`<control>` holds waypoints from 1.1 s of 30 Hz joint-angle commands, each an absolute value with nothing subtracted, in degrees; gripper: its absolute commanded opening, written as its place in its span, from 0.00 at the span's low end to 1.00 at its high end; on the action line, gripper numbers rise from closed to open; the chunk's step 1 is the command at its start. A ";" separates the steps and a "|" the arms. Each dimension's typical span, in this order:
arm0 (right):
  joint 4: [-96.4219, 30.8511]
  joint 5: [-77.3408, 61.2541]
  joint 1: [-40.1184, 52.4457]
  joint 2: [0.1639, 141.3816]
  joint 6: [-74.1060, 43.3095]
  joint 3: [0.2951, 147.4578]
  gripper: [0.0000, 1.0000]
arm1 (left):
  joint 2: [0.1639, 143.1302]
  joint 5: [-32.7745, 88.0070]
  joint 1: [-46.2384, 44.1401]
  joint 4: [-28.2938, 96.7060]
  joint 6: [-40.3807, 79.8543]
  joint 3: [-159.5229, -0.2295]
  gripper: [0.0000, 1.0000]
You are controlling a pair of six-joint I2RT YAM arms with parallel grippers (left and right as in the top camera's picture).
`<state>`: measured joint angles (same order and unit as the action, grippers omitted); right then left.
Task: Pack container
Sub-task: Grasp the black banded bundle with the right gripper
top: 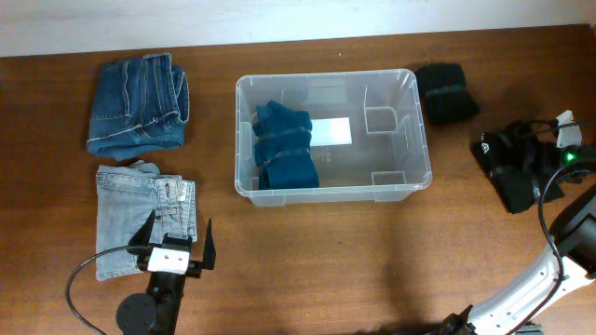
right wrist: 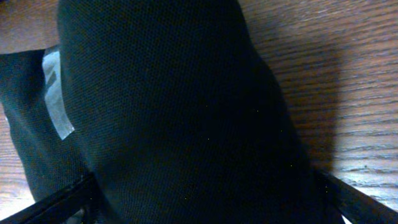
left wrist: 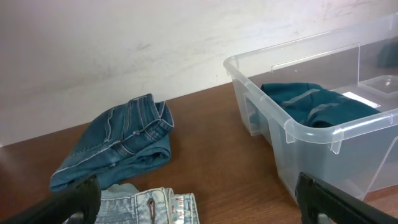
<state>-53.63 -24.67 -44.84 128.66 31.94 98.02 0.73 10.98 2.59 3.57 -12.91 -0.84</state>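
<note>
clear container seen mid-table toward far edge, teal garment laid inside. left gripper held near front-left corner, fingers apart; right gripper spread wide astride black garment at right edge.

A brown wooden tabletop runs back to a pale, scuffed wall. On the right stands the container, clear plastic with a rolled rim. A folded teal garment lies inside, against its near end. Left of the container, well apart from it, a folded pair of dark blue jeans rests on the wood. Just in front of them, at the lower edge, a lighter, washed-out pair of jeans shows only partly. The left gripper is spread wide — its two dark fingers sit blurred in the bottom corners, holding nothing.
</note>
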 commanded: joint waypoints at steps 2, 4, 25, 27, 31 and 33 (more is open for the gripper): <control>-55.09 -30.11 -44.53 131.04 32.80 97.62 0.96 | 0.34 11.64 2.68 3.55 -13.80 -0.51 0.99; -55.33 -31.46 -44.53 131.04 32.75 97.62 0.70 | 0.34 11.64 2.68 3.55 -13.80 -0.51 0.99; -74.13 -51.22 -45.04 130.87 12.73 125.43 0.04 | 0.34 11.64 2.68 3.55 -13.80 -0.51 0.99; -79.55 -56.40 -44.95 130.87 11.31 132.16 0.04 | 0.34 11.64 2.68 3.55 -13.80 -0.51 0.99; -92.05 -60.71 -44.62 130.76 7.94 144.14 0.04 | 0.34 11.62 2.68 3.55 -13.80 -0.51 0.99; -97.08 -61.12 -44.16 130.63 8.01 148.70 0.04 | 0.34 11.62 2.68 3.55 -13.80 -0.51 0.99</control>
